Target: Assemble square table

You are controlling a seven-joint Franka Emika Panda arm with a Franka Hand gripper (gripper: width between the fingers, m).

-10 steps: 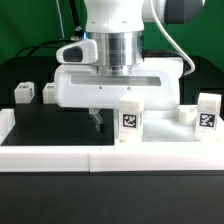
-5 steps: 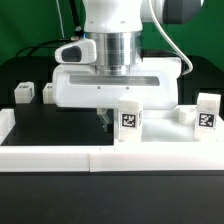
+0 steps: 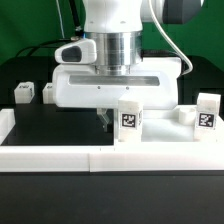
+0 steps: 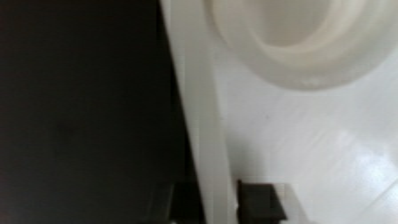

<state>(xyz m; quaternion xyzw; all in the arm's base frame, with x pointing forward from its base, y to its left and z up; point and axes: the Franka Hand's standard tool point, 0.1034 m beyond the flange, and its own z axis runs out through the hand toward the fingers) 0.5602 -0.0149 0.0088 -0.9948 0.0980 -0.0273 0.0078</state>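
Closed down almost fully, the hand (image 3: 100, 119) closes on the thin raised rim of the square top (image 4: 302, 140). In the wrist view the dark fingers (image 4: 262, 197) sit on either side of that rim.

There is one square top and four leg blocks in the exterior view. Two leg blocks stand at the exterior view's left (image 3: 22, 93) (image 3: 48, 92). One stands just in front of the hand (image 3: 130, 121), and one is far to the exterior view's right (image 3: 207, 110). Three show black-and-white tags; the face of the second I cannot make out.

A second ago the fingers stood apart. They are still closing now, and the hand has not shifted in the last half second; the leg blocks have not moved.

The square top is smooth white plastic with a large round hole (image 4: 329, 40) near the raised rim. It lies on the black tabletop (image 3: 50, 125), under the hand, behind the low white border wall (image 3: 60, 155).
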